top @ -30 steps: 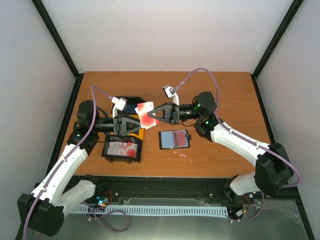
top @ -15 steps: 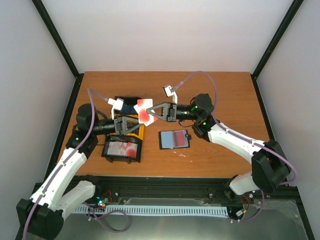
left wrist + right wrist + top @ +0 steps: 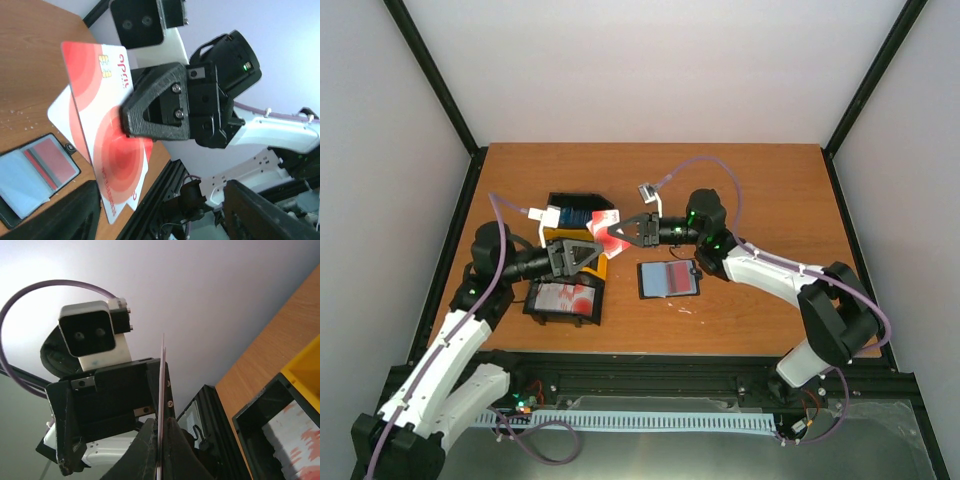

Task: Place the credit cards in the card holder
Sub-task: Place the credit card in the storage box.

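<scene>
- Brown wooden table (image 3: 770, 200), walled in white with black frame posts, carries everything.
- At the left arm's end, the left gripper (image 3: 592, 252) hangs with its fingers spread wide, holding nothing, and faces the other arm.
- Opposite it, the right gripper (image 3: 620, 233) is clamped on white plastic credit cards with red blotches (image 3: 107, 165). There seem to be two, overlapped, lifted above the table beyond the wallet.
- One black and yellow plastic bin (image 3: 552, 236) holds blue cards (image 3: 575, 213); a black tray (image 3: 534, 300) just beside it holds more red-blotched cards (image 3: 565, 297).
- Near the table's middle, the flat black folding card holder (image 3: 643, 281) lies open, with a red card (image 3: 50, 161) showing in its slots.
- The task looks early: a slot or so is filled, the held cards are not yet inserted, and both containers have cards left.
</scene>
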You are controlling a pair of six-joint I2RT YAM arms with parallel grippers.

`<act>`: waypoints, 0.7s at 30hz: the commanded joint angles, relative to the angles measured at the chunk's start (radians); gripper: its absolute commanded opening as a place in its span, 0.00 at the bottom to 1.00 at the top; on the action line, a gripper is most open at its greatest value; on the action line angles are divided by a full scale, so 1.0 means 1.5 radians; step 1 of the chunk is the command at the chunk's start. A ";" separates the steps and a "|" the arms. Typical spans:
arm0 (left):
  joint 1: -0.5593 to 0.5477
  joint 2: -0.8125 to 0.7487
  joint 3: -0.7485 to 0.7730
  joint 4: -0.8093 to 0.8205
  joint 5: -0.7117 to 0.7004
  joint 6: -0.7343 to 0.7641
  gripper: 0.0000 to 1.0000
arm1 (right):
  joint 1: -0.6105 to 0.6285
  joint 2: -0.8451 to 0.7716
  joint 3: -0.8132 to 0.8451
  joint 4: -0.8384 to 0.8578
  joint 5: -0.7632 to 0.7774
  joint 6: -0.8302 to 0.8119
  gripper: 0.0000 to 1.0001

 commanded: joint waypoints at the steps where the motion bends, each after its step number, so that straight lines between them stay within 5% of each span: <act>1: 0.001 0.016 0.026 -0.010 -0.050 -0.029 0.62 | 0.007 0.018 0.002 0.005 -0.023 -0.010 0.03; 10: 0.001 0.021 0.008 -0.066 -0.081 -0.032 0.29 | 0.012 0.028 -0.021 0.037 -0.016 0.008 0.03; 21: 0.001 0.023 -0.033 -0.066 -0.020 -0.043 0.35 | 0.014 0.051 -0.029 0.101 0.003 0.052 0.03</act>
